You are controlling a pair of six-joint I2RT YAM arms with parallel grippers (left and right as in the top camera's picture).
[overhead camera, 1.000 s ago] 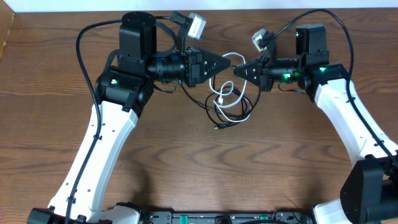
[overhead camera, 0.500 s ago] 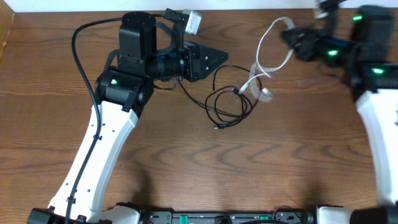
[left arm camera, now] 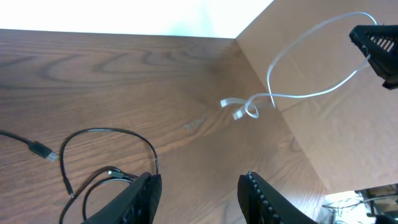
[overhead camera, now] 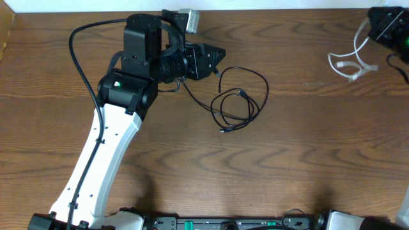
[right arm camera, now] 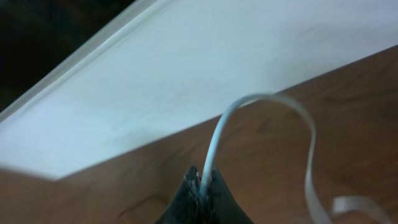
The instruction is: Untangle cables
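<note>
Two black cables are laid in loose loops mid-table, with the left gripper held just behind it, jaws partly apart and empty. White cable is found well apart at the far right, pinched in the closed right gripper, plug ends hung low.

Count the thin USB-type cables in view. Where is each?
3. Two black cables lie looped in the middle, beside the left gripper; the white cable is pinched in the right gripper, far right.
</note>
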